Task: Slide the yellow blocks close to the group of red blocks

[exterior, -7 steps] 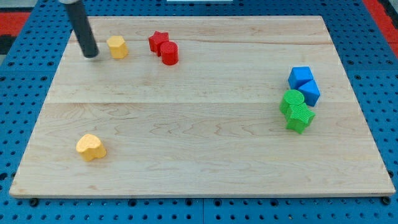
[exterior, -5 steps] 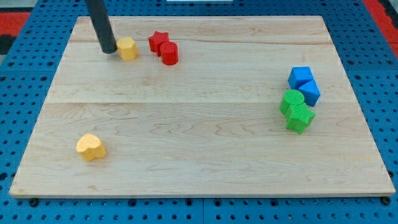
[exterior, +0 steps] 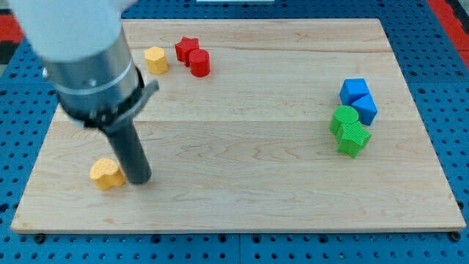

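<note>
My tip [exterior: 139, 178] rests on the board just right of a yellow heart-shaped block [exterior: 106, 173] near the view's bottom left, nearly touching it. A second yellow block, hexagonal, [exterior: 155, 59] lies at the view's top, a short gap left of the red group: a red star [exterior: 187, 48] and a red cylinder [exterior: 199, 63] that touch each other. The arm's grey body [exterior: 91, 66] fills the upper left and hides part of the board there.
A blue cube and a blue triangular block touch at the view's right, with a green cylinder [exterior: 343, 119] and a green star-like block [exterior: 353, 137] against them just below. The wooden board [exterior: 242, 169] lies on a blue pegboard.
The hexagonal yellow block has slid right, closer to the red blocks. My tip has left it and swung down to the view's bottom left, beside the yellow heart block.
</note>
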`<state>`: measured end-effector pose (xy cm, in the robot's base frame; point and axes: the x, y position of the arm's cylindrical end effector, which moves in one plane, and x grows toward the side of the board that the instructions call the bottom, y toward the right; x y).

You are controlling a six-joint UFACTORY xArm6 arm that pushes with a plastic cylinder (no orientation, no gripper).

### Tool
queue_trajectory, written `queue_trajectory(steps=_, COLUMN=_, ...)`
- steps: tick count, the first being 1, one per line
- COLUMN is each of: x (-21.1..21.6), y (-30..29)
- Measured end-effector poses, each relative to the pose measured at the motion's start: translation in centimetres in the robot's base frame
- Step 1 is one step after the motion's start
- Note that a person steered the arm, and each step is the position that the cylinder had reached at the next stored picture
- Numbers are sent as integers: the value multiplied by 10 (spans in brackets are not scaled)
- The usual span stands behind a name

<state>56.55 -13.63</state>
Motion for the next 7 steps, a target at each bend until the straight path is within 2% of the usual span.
queue_trajectory(steps=1, x=7, y=-54)
queue_trajectory(steps=2, x=-10, y=-63)
queue_trajectory(steps=5, x=-51, y=-26)
queue_trajectory(steps=7, x=-104, y=-45)
